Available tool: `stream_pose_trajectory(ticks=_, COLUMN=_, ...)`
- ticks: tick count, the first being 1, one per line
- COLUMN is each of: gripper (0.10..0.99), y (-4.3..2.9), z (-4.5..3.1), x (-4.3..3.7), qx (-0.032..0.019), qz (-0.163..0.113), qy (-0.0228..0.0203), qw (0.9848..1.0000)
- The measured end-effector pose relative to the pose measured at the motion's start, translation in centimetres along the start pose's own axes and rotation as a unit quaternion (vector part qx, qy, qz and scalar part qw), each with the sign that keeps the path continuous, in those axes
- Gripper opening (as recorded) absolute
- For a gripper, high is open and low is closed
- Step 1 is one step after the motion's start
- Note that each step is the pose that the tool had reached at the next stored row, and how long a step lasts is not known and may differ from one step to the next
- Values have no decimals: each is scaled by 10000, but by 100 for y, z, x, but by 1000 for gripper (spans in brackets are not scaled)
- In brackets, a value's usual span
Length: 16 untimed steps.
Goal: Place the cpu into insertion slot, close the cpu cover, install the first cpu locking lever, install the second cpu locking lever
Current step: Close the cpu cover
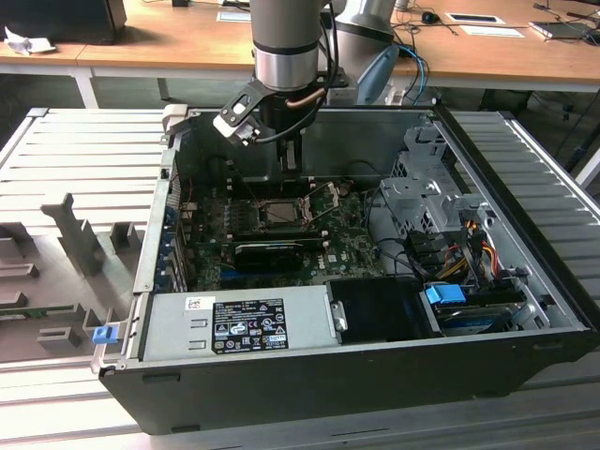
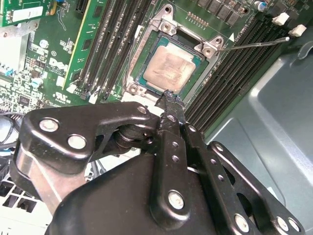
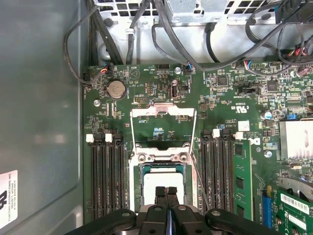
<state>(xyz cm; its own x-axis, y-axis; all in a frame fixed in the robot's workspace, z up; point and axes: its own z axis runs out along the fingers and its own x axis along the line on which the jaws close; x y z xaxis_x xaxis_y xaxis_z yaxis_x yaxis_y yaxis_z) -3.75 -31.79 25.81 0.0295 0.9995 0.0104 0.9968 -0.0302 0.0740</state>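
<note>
Open PC case (image 1: pixel 309 389), cpu (image 2: pixel 168 68) seated on mobo (image 3: pixel 146 90), gripper (image 3: pixel 167 191) closed, empty, over cpu

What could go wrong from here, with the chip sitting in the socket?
1. The shut end effector has its tips above the chip. A downward push could shift the chip in the socket or scratch its face.
2. The thin lever sticks out unlatched beside the socket, so the arm might snag or bend it.
</note>
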Motion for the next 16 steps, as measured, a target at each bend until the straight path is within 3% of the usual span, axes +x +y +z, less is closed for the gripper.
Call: stream_pose_trajectory(ticks=16, gripper=106, y=5, z=-63, x=1, qx=0, qz=-1, qy=0, qw=10000)
